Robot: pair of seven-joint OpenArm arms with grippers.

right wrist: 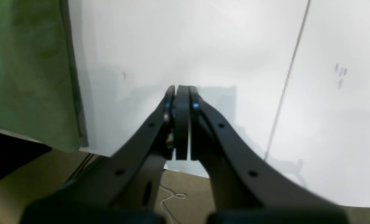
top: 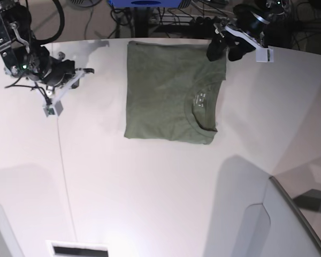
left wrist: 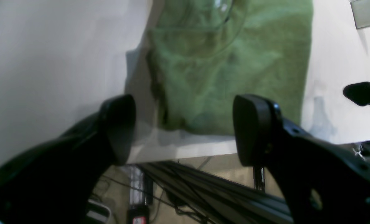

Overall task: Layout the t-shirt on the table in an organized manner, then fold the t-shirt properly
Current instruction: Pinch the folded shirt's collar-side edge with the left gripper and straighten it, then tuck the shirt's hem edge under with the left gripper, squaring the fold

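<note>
The olive-green t-shirt (top: 171,91) lies folded into a flat rectangle on the white table (top: 150,193), near the far edge, with its collar (top: 204,110) on the right side. My left gripper (top: 224,52) is open and empty, hovering at the shirt's far right corner. In the left wrist view the shirt (left wrist: 228,68) lies between and beyond the spread fingers (left wrist: 119,127), at the table edge. My right gripper (top: 87,70) is shut and empty, left of the shirt and apart from it. In the right wrist view it (right wrist: 181,90) hangs over bare table (right wrist: 203,46), with the shirt's edge (right wrist: 26,68) at the left.
A thin seam (top: 64,176) runs down the table's left part and shows in the right wrist view (right wrist: 287,81). A grey raised shape (top: 267,219) sits at the near right corner. Cables and frame parts (left wrist: 203,193) lie beyond the far edge. The right gripper's tip (left wrist: 363,93) shows in the left wrist view.
</note>
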